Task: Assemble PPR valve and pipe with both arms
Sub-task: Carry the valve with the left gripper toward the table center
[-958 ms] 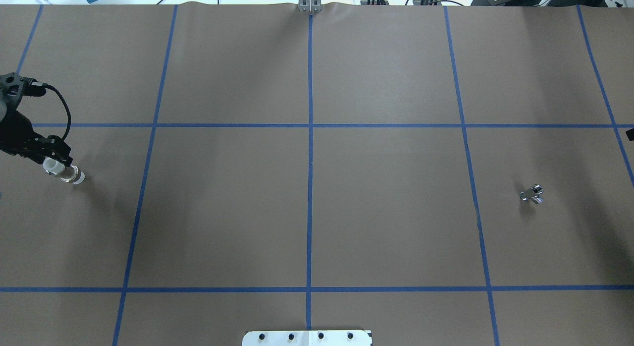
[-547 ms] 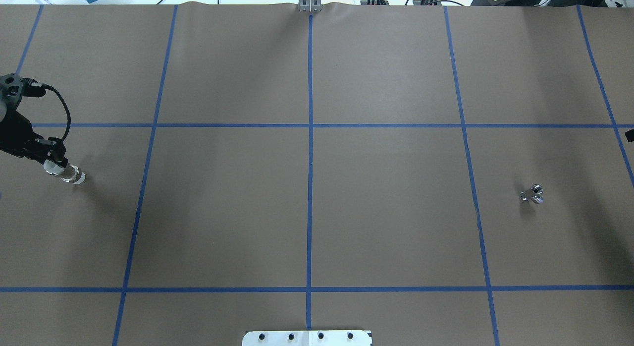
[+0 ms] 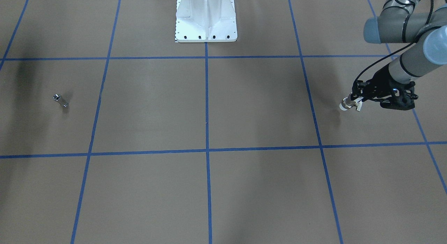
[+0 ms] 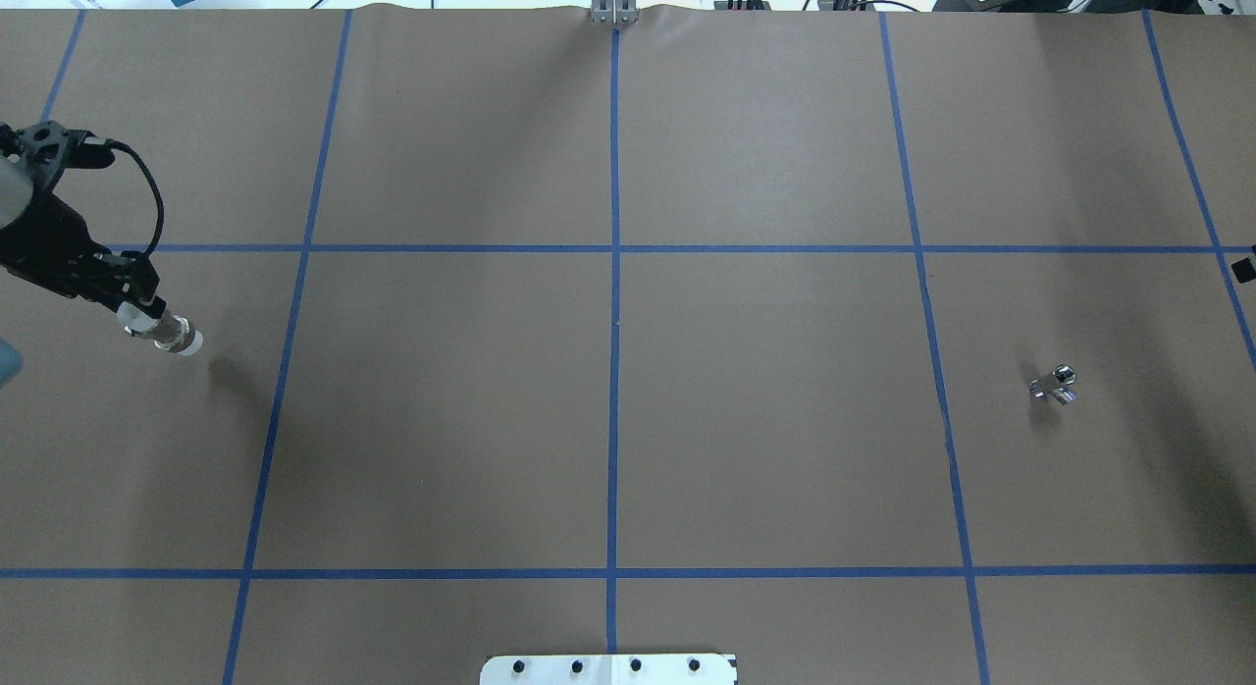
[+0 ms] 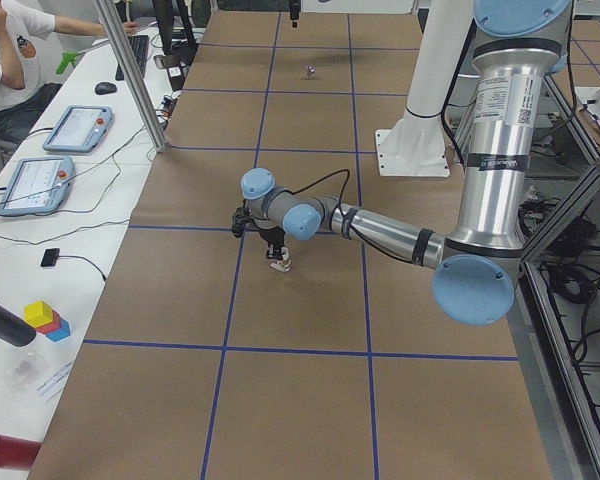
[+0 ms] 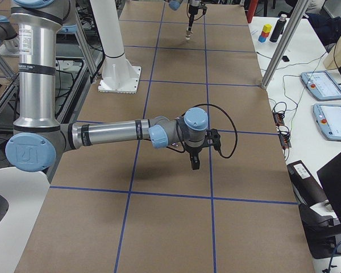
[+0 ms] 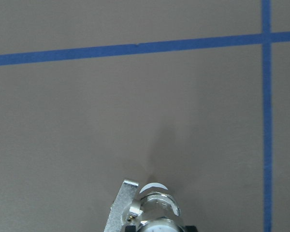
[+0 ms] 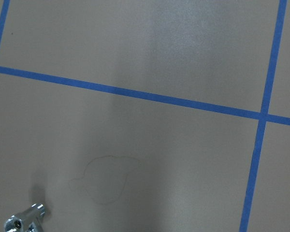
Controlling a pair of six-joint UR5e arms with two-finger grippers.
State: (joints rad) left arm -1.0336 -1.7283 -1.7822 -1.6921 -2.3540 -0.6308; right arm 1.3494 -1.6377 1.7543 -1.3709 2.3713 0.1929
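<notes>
The PPR valve (image 4: 169, 335), with white ends and a metallic middle, is held at one white end by my left gripper (image 4: 137, 315), shut on it and lifted off the brown paper near the table's left edge. The valve also shows in the front view (image 3: 346, 105), the left side view (image 5: 279, 264) and the left wrist view (image 7: 154, 208). The pipe (image 4: 1053, 385), a small shiny cylinder, lies alone on the right half; it also shows in the front view (image 3: 60, 100) and the right wrist view (image 8: 23, 221). My right gripper (image 6: 194, 162) hangs above the table, beside the pipe; I cannot tell whether it is open or shut.
The white pedestal base (image 3: 206, 20) stands at the robot's side of the table. Blue tape lines divide the brown paper into squares. A metal post (image 5: 130, 70) and operators' tablets (image 5: 30, 185) stand along the far table edge.
My left gripper has risen with the valve and moved a little right and away; the valve's shadow now lies apart from it. The pipe has not moved.
</notes>
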